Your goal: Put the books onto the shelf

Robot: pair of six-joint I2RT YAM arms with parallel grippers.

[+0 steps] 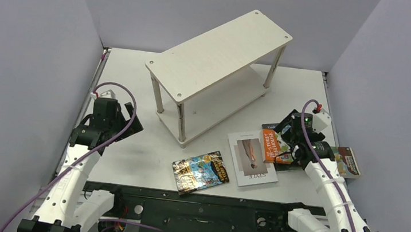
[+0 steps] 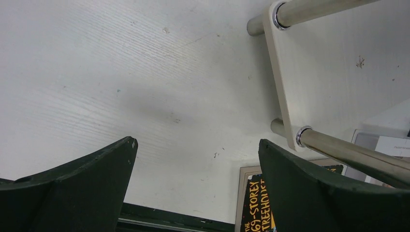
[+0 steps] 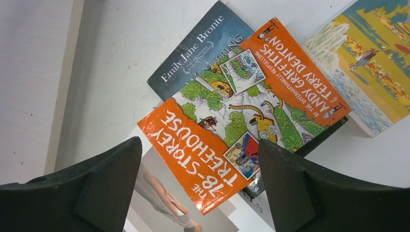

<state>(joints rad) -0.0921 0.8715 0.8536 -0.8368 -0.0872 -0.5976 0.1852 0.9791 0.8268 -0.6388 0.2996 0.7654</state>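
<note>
0/5 shelved. All books are on the worktop (image 1: pixel 129 160) in front of the shelf (image 1: pixel 220 65): comic book (image 1: pixel 201 171), white book (image 1: pixel 252 158), orange book (image 3: pixel 251 116) atop blue-grey book (image 3: pixel 193 53), yellow-teal book (image 3: pixel 367 63) farthest right. Right claw (image 3: pixel 199 142) released above the orange book; left claw (image 2: pixel 196 145) released, left of the shelf.

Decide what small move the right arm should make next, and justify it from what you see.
Probably lower the right gripper onto the orange book. Its jaws stand open directly above that book, which lies on top of the dark blue-grey book, and the shelf shows no books yet.
</note>
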